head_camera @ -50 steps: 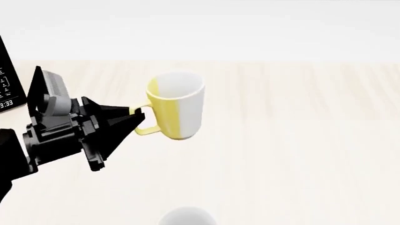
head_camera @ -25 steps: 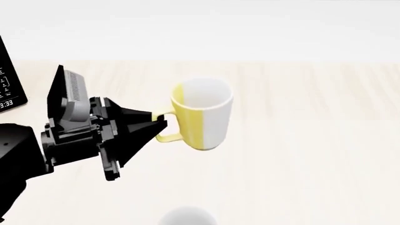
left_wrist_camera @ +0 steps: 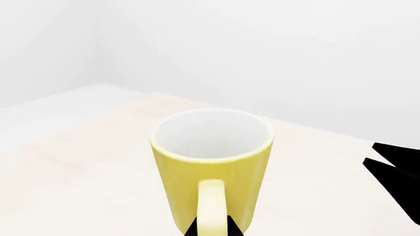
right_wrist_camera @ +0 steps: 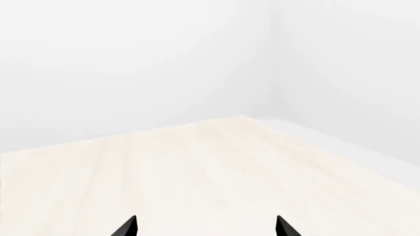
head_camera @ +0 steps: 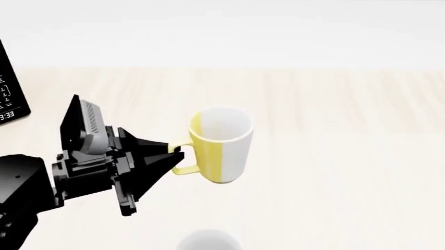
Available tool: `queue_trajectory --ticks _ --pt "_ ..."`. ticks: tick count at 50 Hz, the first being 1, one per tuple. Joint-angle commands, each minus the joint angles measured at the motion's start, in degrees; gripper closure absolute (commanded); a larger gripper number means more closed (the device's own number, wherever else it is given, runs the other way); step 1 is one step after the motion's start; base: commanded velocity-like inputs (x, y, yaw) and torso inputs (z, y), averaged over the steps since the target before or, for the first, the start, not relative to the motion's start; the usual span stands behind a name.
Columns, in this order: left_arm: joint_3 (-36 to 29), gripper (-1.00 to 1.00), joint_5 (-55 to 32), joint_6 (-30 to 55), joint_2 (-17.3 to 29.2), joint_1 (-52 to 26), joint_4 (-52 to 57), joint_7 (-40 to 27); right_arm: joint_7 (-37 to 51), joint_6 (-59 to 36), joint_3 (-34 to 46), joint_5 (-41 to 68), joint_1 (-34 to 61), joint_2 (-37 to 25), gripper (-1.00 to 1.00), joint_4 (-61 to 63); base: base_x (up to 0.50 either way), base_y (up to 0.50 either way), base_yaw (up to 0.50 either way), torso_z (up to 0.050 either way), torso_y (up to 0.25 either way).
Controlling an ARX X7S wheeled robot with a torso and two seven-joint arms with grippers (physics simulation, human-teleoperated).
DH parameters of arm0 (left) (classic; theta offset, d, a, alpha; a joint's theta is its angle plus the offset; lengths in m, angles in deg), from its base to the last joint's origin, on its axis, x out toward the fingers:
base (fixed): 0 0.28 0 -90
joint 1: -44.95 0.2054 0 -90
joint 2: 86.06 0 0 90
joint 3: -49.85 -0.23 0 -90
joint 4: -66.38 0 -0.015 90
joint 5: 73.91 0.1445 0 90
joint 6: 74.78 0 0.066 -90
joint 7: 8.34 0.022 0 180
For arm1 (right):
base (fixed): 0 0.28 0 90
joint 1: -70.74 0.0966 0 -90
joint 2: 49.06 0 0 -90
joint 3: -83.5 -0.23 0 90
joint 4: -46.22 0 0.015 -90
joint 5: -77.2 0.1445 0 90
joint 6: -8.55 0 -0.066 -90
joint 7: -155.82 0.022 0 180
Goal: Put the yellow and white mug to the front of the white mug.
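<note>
The left gripper (head_camera: 175, 152) is clamped on the handle of the yellow and white mug (head_camera: 221, 144), holding it upright above the table (head_camera: 334, 130). The white mug (head_camera: 207, 240) peeks in at the head view's 6 o'clock; setting down and release remain. The right gripper (right_wrist_camera: 205, 227) is spread, holding nothing.

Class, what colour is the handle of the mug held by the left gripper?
Yellow. The handle of the mug shows best in the left wrist view, pinched by the left gripper.

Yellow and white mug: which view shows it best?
The head view: the whole yellow and white mug shows, both colours, the left gripper on its handle. The left wrist view shows only its yellow side; the right wrist view shows none.
</note>
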Motion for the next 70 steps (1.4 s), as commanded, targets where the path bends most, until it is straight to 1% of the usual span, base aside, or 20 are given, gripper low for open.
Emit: queue_trajectory --ticks 1,10,12,17,21,22,31,44,55,63,70 --pt "0.18 1.00 0.72 -4.02 -0.61 0.45 -4.45 0.70 0.18 0.02 0.42 -0.05 0.14 -0.18 -1.00 -0.13 0.00 0.00 0.00 0.000 0.000" --pt "0.26 1.00 1.75 -9.31 -2.26 0.19 -11.68 2.17 0.31 0.01 0.78 -0.09 0.27 -0.32 -1.00 -0.22 0.00 0.00 0.00 0.000 0.000" --pt "0.25 1.00 2.57 -12.69 -3.34 -0.22 -16.06 2.63 0.34 -0.03 0.85 -0.12 0.36 -0.38 -1.00 -0.29 0.00 0.00 0.00 0.000 0.000" --pt "0.38 1.00 3.23 -17.26 -5.12 -1.53 -24.06 4.52 0.39 0.10 0.98 -0.11 0.39 -0.43 -1.00 -0.44 0.00 0.00 0.00 0.000 0.000" --pt "0.51 1.00 4.00 -22.59 -7.14 -2.68 -32.71 6.62 0.43 0.04 1.23 -0.22 0.56 -0.44 -1.00 -0.60 0.00 0.00 0.00 0.000 0.002" --pt "0.61 1.00 4.26 -23.14 -7.29 -2.66 -33.30 6.56 0.45 0.04 1.23 -0.20 0.56 -0.45 -1.00 -0.62 0.00 0.00 0.00 0.000 0.000" --pt "4.53 1.00 7.88 -22.94 -7.68 -0.77 -33.57 6.53 0.67 0.14 1.36 -0.14 0.31 -0.63 -1.00 -0.23 0.00 0.00 0.00 0.000 0.000" --pt "13.83 1.00 17.37 -22.52 -8.21 1.19 -33.60 5.97 0.85 0.17 1.68 -0.06 0.42 -0.87 -1.00 -0.31 0.00 0.00 0.00 0.000 0.000" --pt "20.79 1.00 23.32 -22.09 -8.82 2.64 -33.61 6.51 1.10 0.23 1.86 0.03 0.24 -1.05 -1.00 0.00 0.00 0.00 0.00 0.000 0.001" --pt "22.77 1.00 27.27 -21.92 -9.40 3.81 -33.62 5.67 1.13 0.38 1.94 0.19 0.30 -1.15 -1.00 -0.21 0.00 0.00 0.00 0.000 0.000" --pt "23.95 1.00 28.79 -21.53 -9.53 4.51 -33.62 5.08 1.26 0.46 1.99 0.28 0.12 -1.33 -1.00 0.08 0.00 0.00 0.00 0.000 0.000"
